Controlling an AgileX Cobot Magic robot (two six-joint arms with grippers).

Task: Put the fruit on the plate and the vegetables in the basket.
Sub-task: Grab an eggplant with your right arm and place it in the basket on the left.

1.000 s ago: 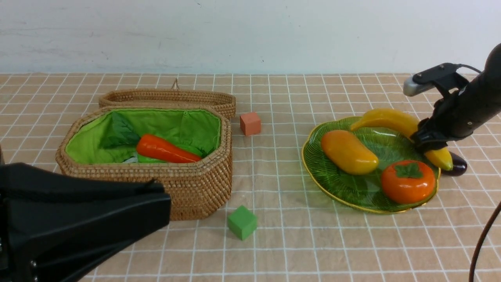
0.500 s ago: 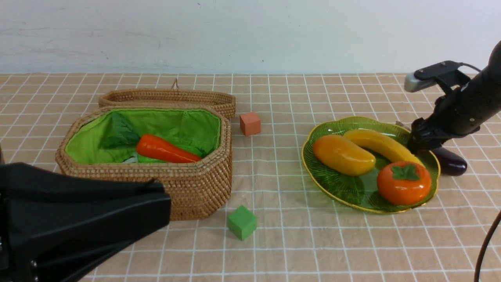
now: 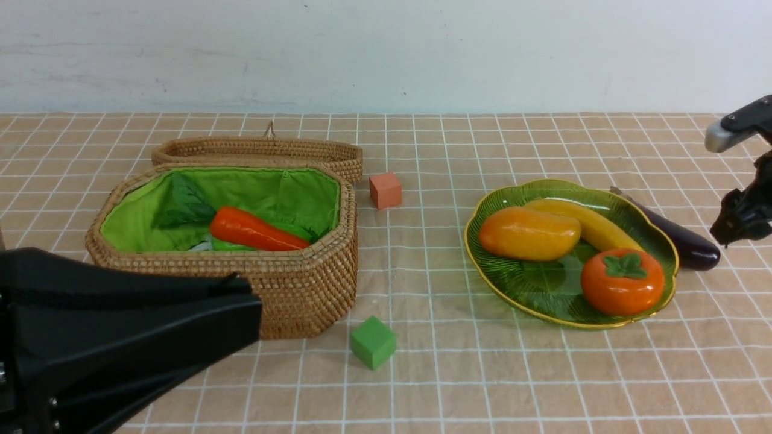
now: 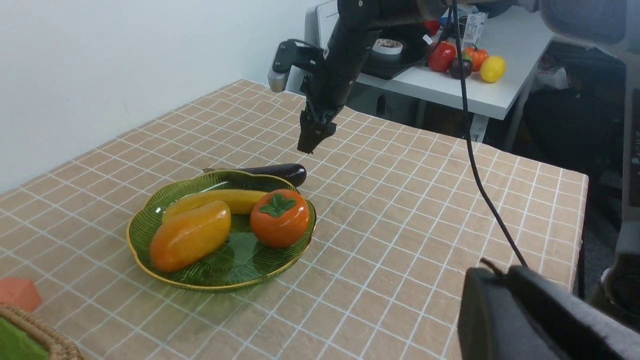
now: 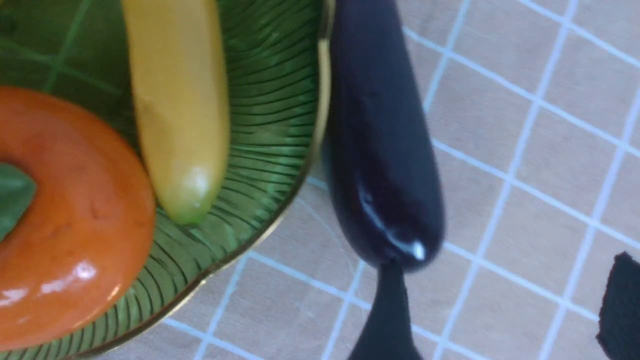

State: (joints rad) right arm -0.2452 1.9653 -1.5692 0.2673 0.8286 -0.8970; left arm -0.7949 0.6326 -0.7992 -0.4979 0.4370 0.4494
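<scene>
Right gripper (image 3: 733, 232), jaws spread and empty at the frame's right edge, hangs near the eggplant (image 3: 675, 232) touching the plate (image 3: 482, 253), where a clumsy grab could jolt the fruit (image 3: 529, 233).

Mango (image 3: 529, 233), banana (image 3: 594, 226), persimmon (image 3: 621, 281) lay on the green plate (image 3: 546, 283). Purple eggplant (image 3: 681, 239) lay flat just beside the plate's right rim. Open wicker basket (image 3: 289, 289) with carrot (image 3: 256, 231) inside sat well left of the plate.

Bright, even light and soft shadows; glare glints on the blurred close-up eggplant (image 5: 380, 150) and persimmon (image 5: 70, 225).
</scene>
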